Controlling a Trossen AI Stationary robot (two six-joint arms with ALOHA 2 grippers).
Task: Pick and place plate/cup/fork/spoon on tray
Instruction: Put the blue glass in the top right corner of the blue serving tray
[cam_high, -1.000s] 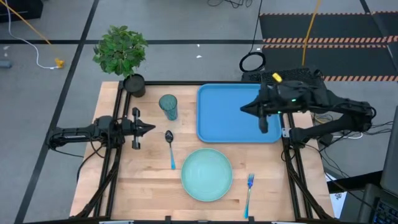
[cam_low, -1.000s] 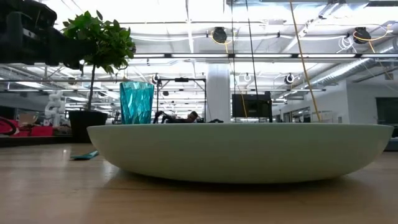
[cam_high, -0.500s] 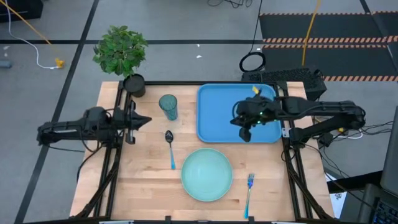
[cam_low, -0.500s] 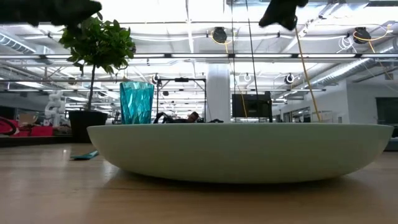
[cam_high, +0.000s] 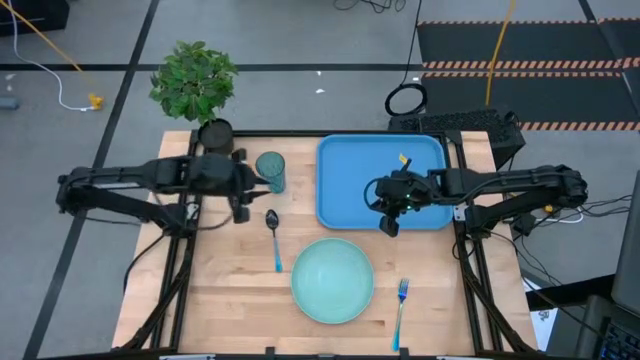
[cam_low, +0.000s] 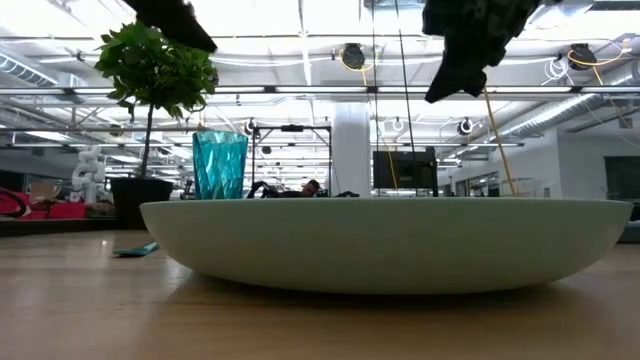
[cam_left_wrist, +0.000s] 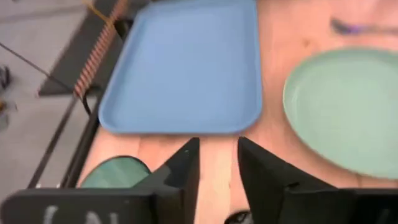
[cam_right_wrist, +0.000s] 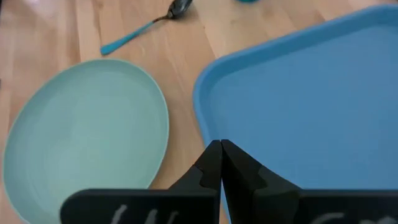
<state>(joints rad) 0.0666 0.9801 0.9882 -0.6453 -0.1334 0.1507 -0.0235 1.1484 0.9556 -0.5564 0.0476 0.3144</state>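
Observation:
The mint-green plate (cam_high: 333, 280) lies on the wooden table near its front edge and fills the low view (cam_low: 390, 245). The teal cup (cam_high: 270, 170) stands upright left of the blue tray (cam_high: 350, 165). The spoon (cam_high: 273, 235) lies near the cup, and the fork (cam_high: 401, 300) lies right of the plate. My left gripper (cam_high: 252, 188) is open and empty, above the table just beside the cup (cam_left_wrist: 115, 173). My right gripper (cam_high: 387, 215) is shut and empty, above the tray's near left part (cam_right_wrist: 311, 93).
A potted plant (cam_high: 200, 95) in a black pot stands at the table's far left corner, close behind the cup. Bare wood lies between the spoon and the table's left edge. Black frame rails run along both table sides.
My left gripper has swung from the table's left edge toward the right, up to the cup. My right gripper has come lower. The tableware has not moved.

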